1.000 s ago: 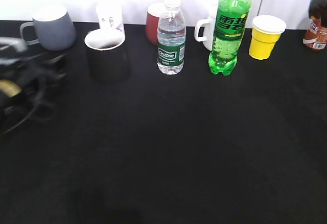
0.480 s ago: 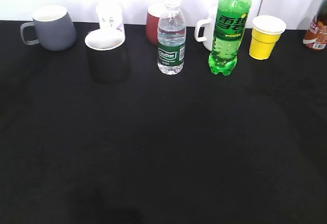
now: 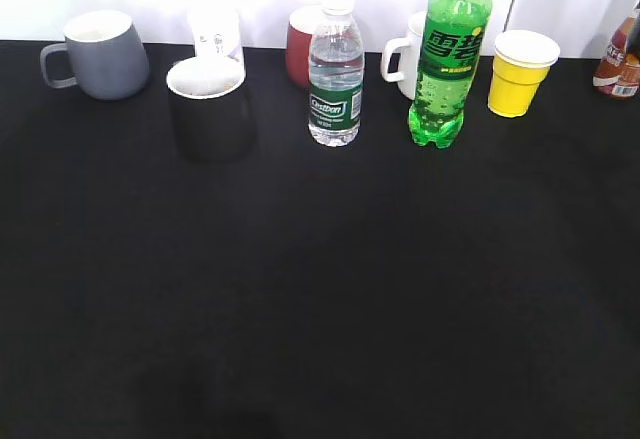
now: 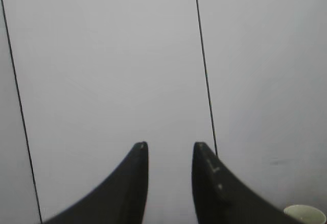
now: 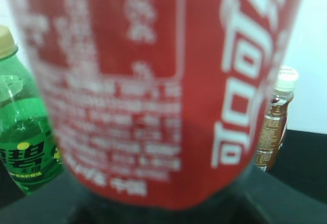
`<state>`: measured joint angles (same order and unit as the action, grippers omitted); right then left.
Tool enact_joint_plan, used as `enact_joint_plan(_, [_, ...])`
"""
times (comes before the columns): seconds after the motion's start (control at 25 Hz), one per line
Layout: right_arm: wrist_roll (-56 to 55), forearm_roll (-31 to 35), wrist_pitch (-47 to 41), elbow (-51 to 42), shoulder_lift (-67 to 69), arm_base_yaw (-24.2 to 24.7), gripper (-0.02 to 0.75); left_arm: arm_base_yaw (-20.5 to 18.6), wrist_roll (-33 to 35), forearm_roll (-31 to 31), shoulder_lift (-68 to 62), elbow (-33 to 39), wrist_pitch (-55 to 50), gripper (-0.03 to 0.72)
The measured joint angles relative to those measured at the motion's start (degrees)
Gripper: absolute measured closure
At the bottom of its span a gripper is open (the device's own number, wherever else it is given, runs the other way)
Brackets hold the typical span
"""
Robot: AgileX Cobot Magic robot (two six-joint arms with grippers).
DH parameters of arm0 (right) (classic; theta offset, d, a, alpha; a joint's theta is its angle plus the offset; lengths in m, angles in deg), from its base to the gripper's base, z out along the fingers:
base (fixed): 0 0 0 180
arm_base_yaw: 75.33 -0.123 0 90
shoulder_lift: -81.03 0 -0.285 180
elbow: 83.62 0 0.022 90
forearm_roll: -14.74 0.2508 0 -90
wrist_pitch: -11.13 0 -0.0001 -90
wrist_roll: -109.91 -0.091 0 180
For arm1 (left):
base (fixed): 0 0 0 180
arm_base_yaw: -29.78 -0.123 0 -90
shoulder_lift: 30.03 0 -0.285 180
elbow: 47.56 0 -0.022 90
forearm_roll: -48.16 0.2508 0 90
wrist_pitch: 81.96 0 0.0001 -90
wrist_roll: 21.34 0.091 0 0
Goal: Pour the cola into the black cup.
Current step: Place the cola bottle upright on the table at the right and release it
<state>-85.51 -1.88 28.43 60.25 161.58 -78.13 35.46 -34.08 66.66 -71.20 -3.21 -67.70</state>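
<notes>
The black table now lies bare on its left side, where a blurred left arm showed a second ago; we judge it has drawn back to leave the pouring to the other arm. The left gripper faces a white wall, its fingers parted with nothing between them. The cola fills the right wrist view, red label close to the lens, out of the exterior view. The right gripper grips it, its dark fingers showing at the bottom of the view. The green soda bottle holds green liquid, and the water bottle looks nearly full. The black cup stands left of the water bottle. Its white inside shows no cola, so pouring has not begun.
</notes>
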Motion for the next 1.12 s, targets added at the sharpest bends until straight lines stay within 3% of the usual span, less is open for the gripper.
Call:
enact_joint_plan(0.12, [0.31, 2.59, 2.43, -2.77, 0.56, 0.00, 0.381, 0.00, -0.01, 0.11, 0.06, 0.00, 0.00, 0.459])
enact_joint_plan(0.24, [9.91, 13.64, 15.66, -13.29, 0.62, 0.00, 0.381, 0.00, -0.01, 0.44, 0.36, 0.00, -0.02, 0.460])
enact_joint_plan(0.48, [16.10, 20.13, 47.51, -29.22, 12.44, 0.00, 0.381, 0.00, -0.01, 0.49, 0.46, 0.00, -0.02, 0.461])
enact_joint_plan(0.56, [16.68, 22.31, 49.29, -30.07, 18.82, 0.00, 0.381, 0.00, -0.01, 0.49, 0.46, 0.00, -0.02, 0.461])
enact_joint_plan(0.68, [16.90, 19.38, 49.33, -29.33, 21.36, 0.00, 0.381, 0.00, -0.01, 0.49, 0.46, 0.00, -0.02, 0.462])
enact_joint_plan(0.92, [17.31, 20.79, 50.20, -21.59, 28.61, 0.00, 0.381, 0.00, -0.01, 0.49, 0.46, 0.00, -0.46, 0.462])
enact_joint_plan(1.12, [17.49, 21.06, 52.02, -15.15, 35.31, 0.00, 0.381, 0.00, -0.01, -0.40, 1.75, 0.00, -14.26, 0.467])
